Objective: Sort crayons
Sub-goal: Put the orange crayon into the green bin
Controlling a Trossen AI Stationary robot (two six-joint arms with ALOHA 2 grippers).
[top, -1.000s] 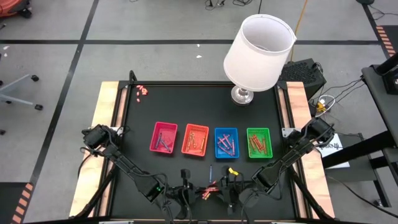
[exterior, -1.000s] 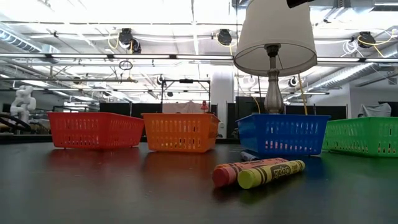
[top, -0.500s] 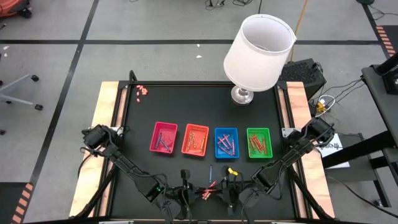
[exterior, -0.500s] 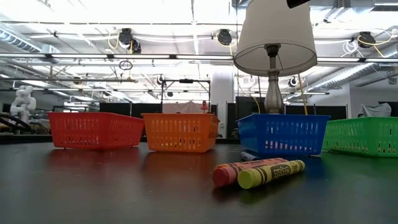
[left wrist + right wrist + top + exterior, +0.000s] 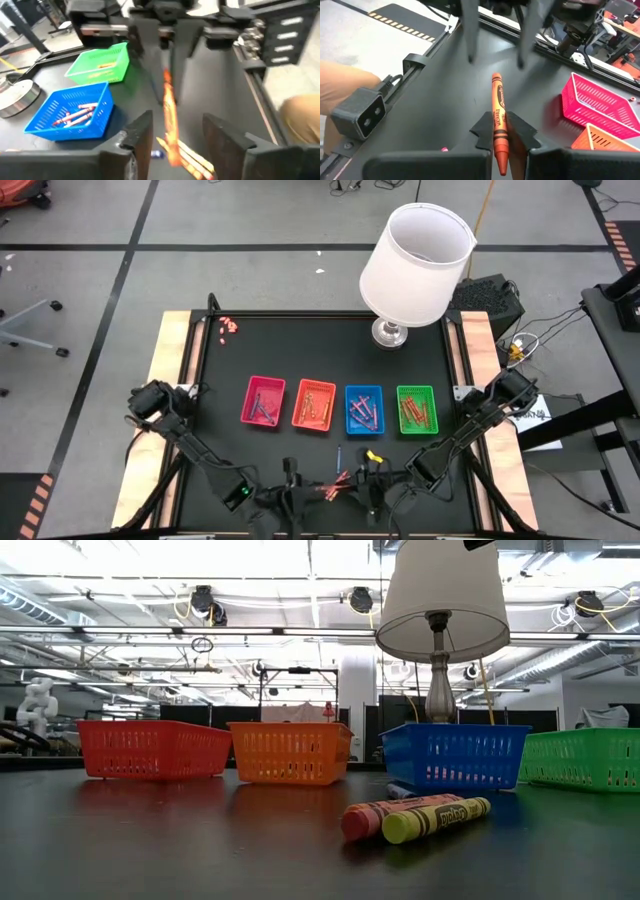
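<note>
The right gripper (image 5: 501,131) is clenched on an orange crayon (image 5: 498,107), gripping it near one end so most of the stick juts forward past its fingers, above the black table (image 5: 445,95) at the near edge. Directly facing it, the left gripper (image 5: 172,135) stands with its fingers spread apart, the same orange crayon (image 5: 169,107) running down the gap between them and touching neither, so far as the wrist view shows; a few more loose crayons (image 5: 192,160) lie on the table just beneath. Beyond the pair of grippers, across the table, sit the four trays in a row: pink tray (image 5: 264,402), orange tray (image 5: 314,405), blue tray (image 5: 363,409) and green tray (image 5: 416,408), each already holding crayons, with a yellow crayon (image 5: 435,819) and a red crayon (image 5: 385,815) lying loose together short of them. A white-shaded lamp (image 5: 415,265) stands at the far edge. The step in hand appears to be a handover or a lift of the orange crayon toward its matching tray; it would go best with the right grip kept firm, the crayon held level, and the left fingers drawn clear without brushing the stick.
</note>
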